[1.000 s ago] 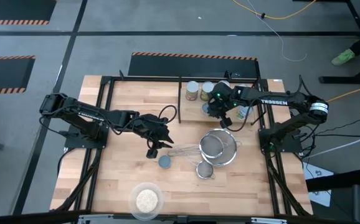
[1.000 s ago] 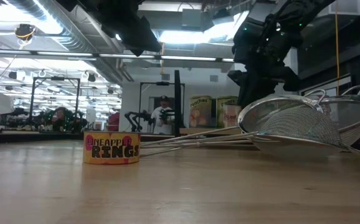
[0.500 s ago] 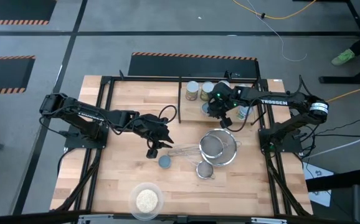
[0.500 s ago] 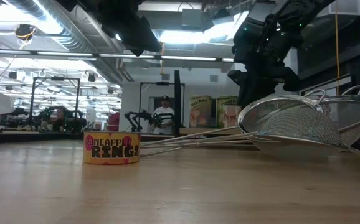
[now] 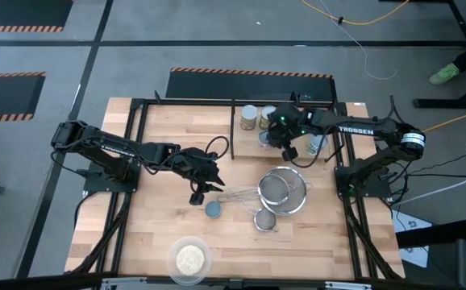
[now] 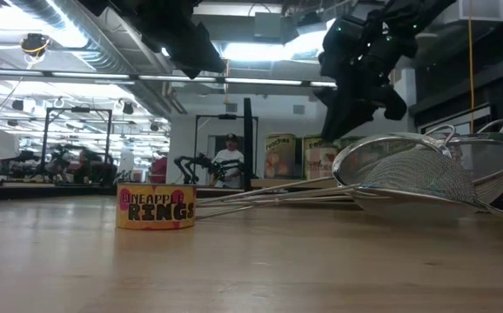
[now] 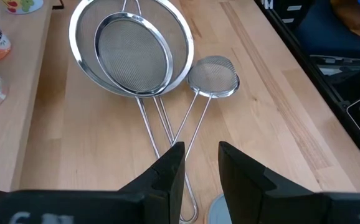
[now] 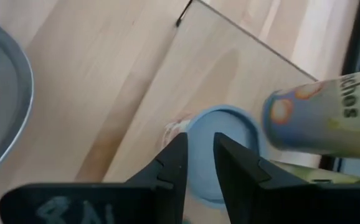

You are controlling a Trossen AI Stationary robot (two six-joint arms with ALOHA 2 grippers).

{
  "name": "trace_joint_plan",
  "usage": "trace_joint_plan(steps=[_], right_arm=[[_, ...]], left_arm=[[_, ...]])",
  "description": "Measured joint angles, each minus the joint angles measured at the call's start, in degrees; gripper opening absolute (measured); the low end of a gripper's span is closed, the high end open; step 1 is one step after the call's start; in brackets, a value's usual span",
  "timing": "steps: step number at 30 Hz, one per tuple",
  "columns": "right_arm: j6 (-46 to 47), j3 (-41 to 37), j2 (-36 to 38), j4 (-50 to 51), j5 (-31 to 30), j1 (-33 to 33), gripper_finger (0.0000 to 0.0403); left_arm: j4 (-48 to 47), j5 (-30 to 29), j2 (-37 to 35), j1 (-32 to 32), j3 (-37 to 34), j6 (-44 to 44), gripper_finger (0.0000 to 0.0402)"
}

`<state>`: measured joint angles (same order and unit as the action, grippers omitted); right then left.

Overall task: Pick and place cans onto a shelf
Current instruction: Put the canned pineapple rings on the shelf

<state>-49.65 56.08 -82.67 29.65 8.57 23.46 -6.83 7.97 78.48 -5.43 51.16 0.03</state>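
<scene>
The shelf [image 5: 245,143] stands at the table's far right and bears tall cans [image 5: 249,118] [image 5: 268,115] and a short blue-topped can [image 8: 230,134], each upright on its base. My right gripper [image 8: 200,162] hovers above that short can, fingers slightly apart, nothing between them; in the low view it [image 6: 345,113] hangs high over the strainers. My left gripper [image 7: 202,168] waits open at mid-table, just left of a short can [image 5: 214,209] labelled pineapple rings [image 6: 156,207], which stands on the tabletop.
Two nested wire strainers [image 5: 285,189] and a small one [image 5: 265,219] lie right of centre, handles pointing toward my left gripper. A clear dish of grains [image 5: 189,259] sits at the near edge. Black rails [image 5: 233,121] edge the shelf. People stand in the room beyond.
My right gripper has risen a little above the short can on the shelf and drawn slightly toward the table's far edge; the can stays put.
</scene>
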Motion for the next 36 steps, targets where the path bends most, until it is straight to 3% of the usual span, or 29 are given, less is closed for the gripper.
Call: trace_joint_plan(steps=[15, 19, 30, 36], right_arm=[[1.4, 2.9, 0.0, 1.4, 0.0, -3.8, 0.0083], [4.8, 2.9, 0.0, 1.2, 0.2, -6.0, 0.0083], [12.0, 2.9, 0.0, -1.6, 10.8, -14.2, 0.0083], [12.1, 2.9, 0.0, -1.8, 11.0, -17.8, 0.0083]], left_arm=[[0.0, 0.0, 0.0, 0.0, 0.0, -0.2, 0.0089], [0.0, 0.0, 0.0, 0.0, 0.0, -4.1, 0.0089], [-3.6, 0.1, 0.0, -3.5, 0.0, -10.4, 0.0089], [-4.7, -0.4, 0.0, -8.5, 0.0, -10.4, 0.0089]])
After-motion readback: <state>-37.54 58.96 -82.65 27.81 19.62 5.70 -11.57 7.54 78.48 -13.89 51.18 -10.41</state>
